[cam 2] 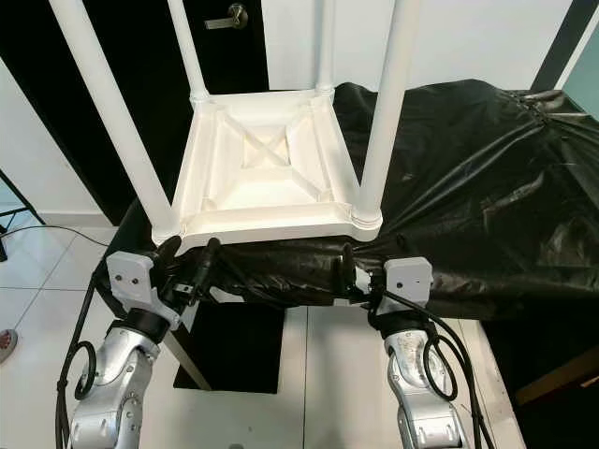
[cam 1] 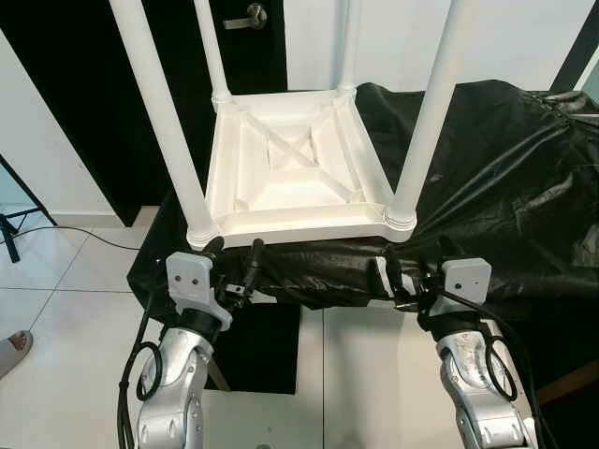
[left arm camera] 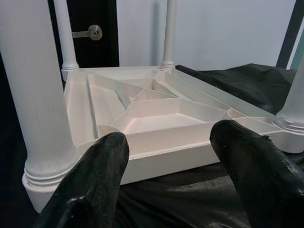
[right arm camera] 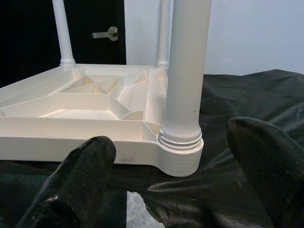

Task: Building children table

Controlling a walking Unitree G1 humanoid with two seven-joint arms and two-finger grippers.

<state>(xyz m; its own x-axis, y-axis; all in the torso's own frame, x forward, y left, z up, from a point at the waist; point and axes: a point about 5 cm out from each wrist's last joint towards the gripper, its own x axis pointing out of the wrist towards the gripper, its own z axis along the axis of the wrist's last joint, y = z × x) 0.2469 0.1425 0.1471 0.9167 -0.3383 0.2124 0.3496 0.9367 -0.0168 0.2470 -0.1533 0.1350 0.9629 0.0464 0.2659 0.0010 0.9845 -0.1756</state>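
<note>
We see the white children table (cam 1: 295,168) inverted at frame centre on the black-sheeted worktop (cam 1: 505,187), four legs (cam 1: 159,112) upward, left tool (cam 1: 234,267) fingers spread at its lower-left corner, right tool (cam 1: 398,276) fingers spread at its lower-right corner, neither gripping.

Head views look down, wrist views low and close, all sharing upturned table (cam 1: 295,168)

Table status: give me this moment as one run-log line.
table: upside down on black cover, four legs up | left claw: open, near edge | right claw: open, near corner | no contact
</note>
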